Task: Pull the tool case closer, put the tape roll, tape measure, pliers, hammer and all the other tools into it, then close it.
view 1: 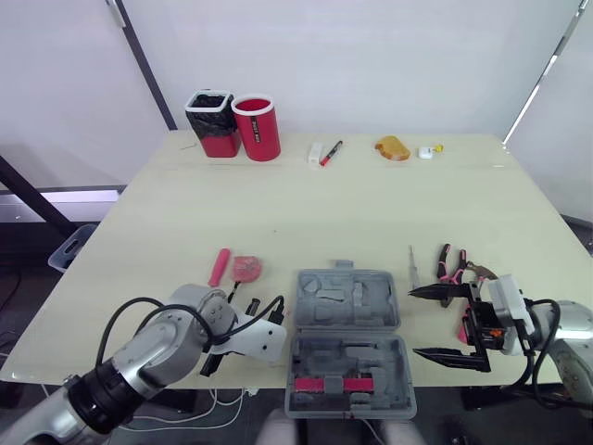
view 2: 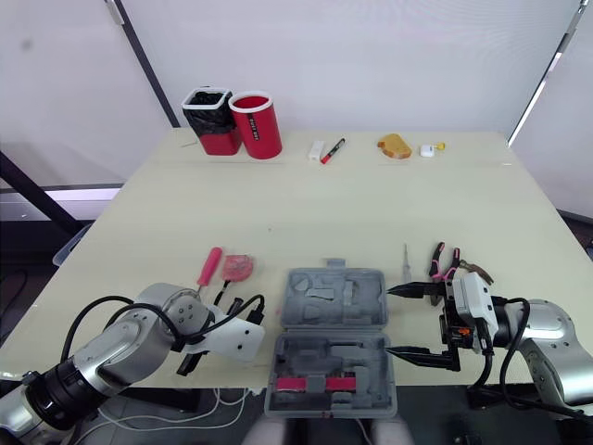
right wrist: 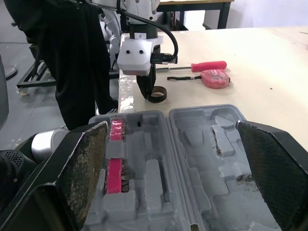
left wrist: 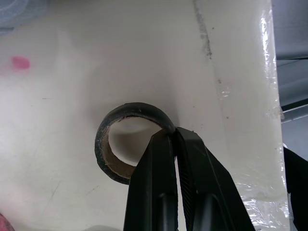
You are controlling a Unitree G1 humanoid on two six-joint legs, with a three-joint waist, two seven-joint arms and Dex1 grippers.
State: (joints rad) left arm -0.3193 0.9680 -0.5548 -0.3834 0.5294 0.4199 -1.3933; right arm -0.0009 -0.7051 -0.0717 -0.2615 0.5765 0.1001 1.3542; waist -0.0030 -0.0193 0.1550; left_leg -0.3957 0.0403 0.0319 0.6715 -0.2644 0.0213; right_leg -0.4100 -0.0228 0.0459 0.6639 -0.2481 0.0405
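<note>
left gripper (left wrist: 172, 132) clamped on wall of tape roll (left wrist: 134, 109), at near-left edge of desk (view 1: 324, 204) | right gripper (view 1: 414, 323) spread wide, just right of open tool case (view 1: 347, 301), near centre | pliers (view 1: 450, 263) just beyond right gripper | tape measure (view 1: 246, 268) far-left of case

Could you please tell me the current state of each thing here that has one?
tool case: open, lid laid flat.
tape roll: outside the case, pinched by its wall.
left gripper: shut on the tape roll.
right gripper: open, holding nothing.
pliers: lying loose outside the case.
</note>
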